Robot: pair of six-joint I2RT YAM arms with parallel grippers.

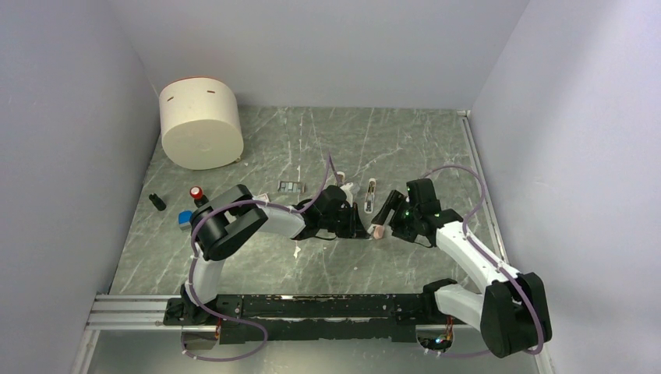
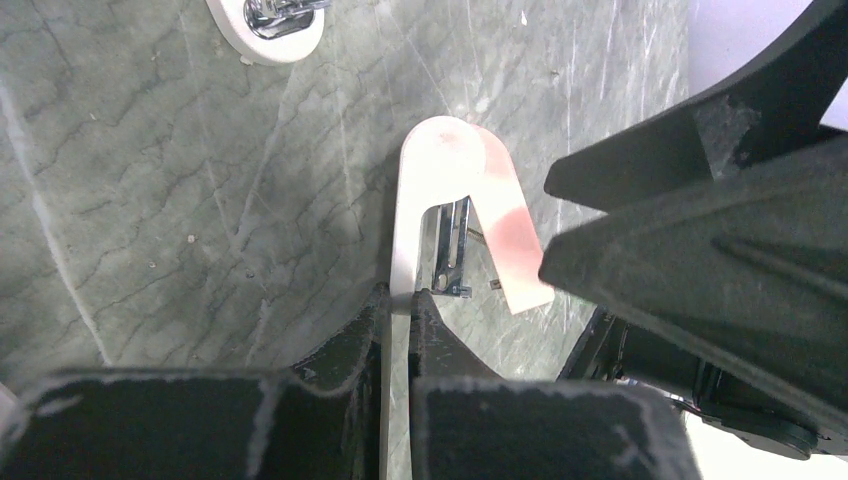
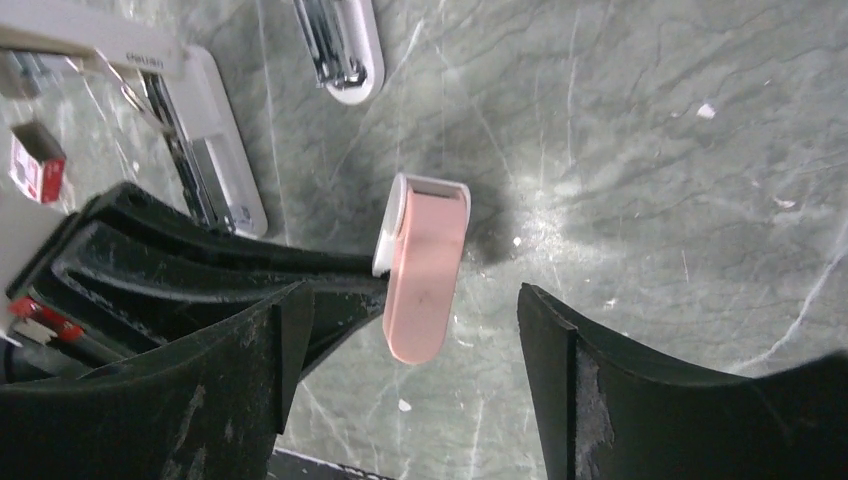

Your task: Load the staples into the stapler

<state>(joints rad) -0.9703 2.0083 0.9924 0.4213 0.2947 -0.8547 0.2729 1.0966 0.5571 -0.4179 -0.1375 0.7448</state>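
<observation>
My left gripper (image 2: 398,295) (image 1: 360,226) is shut on the thin white base strip of a pink-and-white stubby piece (image 2: 500,230) (image 3: 425,270) (image 1: 378,231). Its pink lid is swung up and a metal channel shows inside. My right gripper (image 3: 415,300) (image 1: 387,220) is open, with a finger on each side of the pink lid's near end, touching nothing. The stapler (image 1: 371,191) (image 3: 340,50) (image 2: 270,20), slim and white, lies just beyond on the table. The staples' box (image 1: 290,187) (image 3: 35,165) sits to the left.
A short white opened piece (image 3: 215,150) (image 1: 351,189) lies beside my left gripper. A big white cylinder (image 1: 201,125) stands at the back left. Small black (image 1: 158,201), red-capped (image 1: 197,192) and blue (image 1: 185,218) items lie at the left. Walls close in on both sides.
</observation>
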